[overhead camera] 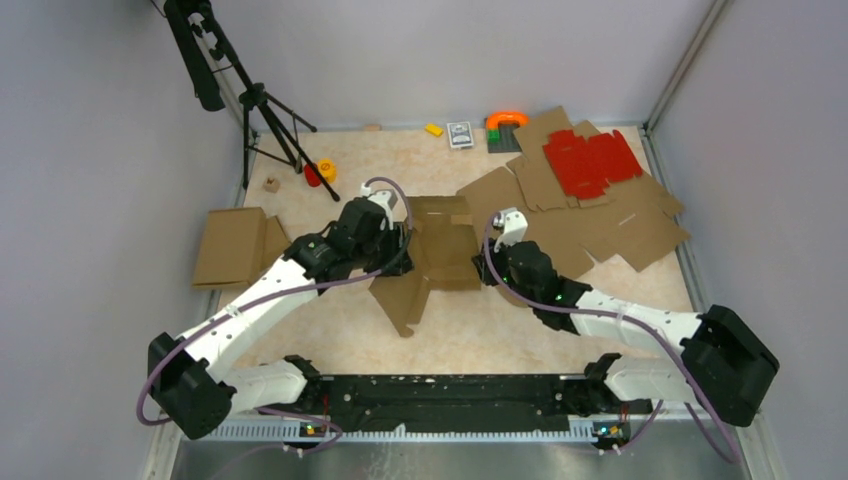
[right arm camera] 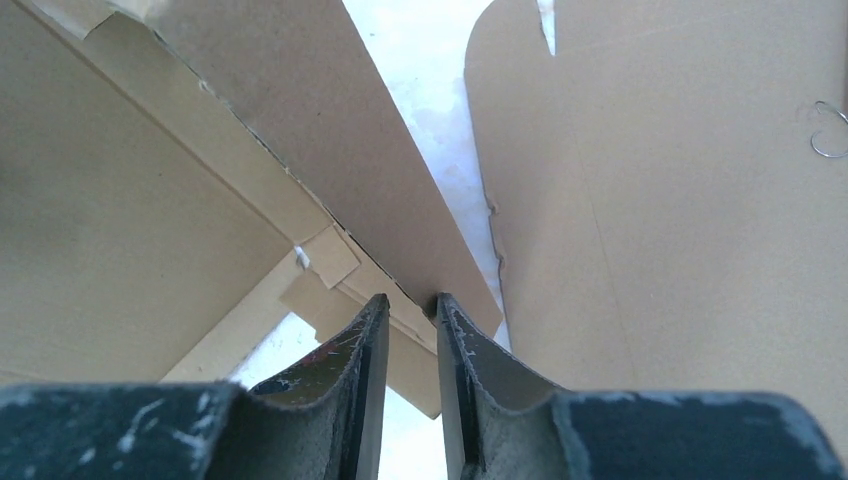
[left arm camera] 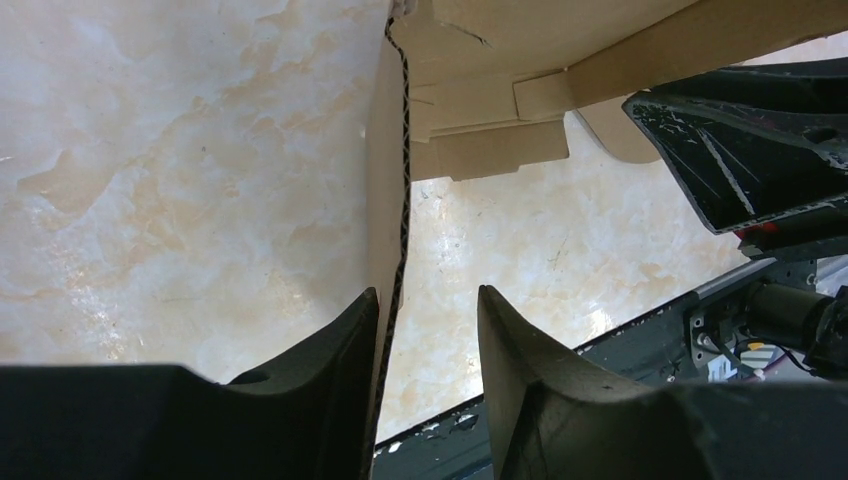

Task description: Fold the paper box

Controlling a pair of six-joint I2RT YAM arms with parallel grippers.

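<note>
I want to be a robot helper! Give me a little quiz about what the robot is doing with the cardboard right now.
1. True or false: the red sheet touches no cardboard at all.
2. Pick one: the paper box is A) lying fully flat, B) partly folded, with some panels raised, C) folded shut.
3. Fill in the gap: in the left wrist view, a raised cardboard edge stands ____ the fingers of the left gripper.

Key
1. False: it lies on brown cardboard sheets.
2. B.
3. Between.
</note>
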